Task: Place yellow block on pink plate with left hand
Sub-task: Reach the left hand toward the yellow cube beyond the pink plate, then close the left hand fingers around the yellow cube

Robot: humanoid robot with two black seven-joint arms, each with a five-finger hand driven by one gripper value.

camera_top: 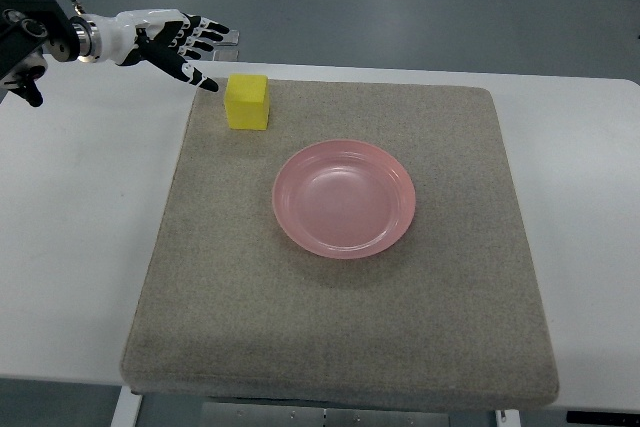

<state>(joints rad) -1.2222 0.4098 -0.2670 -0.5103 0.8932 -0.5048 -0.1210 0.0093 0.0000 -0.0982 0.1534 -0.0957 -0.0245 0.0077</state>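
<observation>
From the top view, the pink plate (344,199) sits mid-mat with nothing in it; the yellow block (247,102) stands on the grey mat (340,347) just beyond the plate's far-left rim; the left hand (170,42) hovers near the block, fingers (203,83) spread, holding nothing; the white worktop (70,247) carries the mat.

1. The light is bright, even and cool, coming from overhead.
2. Shadows are soft and short: a faint one lies under the left hand (180,45), and another hugs the block (247,102) just right of its fingertips.
3. The plate (344,198), further right and nearer the camera, carries a pale sheen on its inner wall.
4. The table (80,207) is near white, without blown-out glare.
5. Focus is sharp throughout; the mat (340,327) weave stays visible.
</observation>
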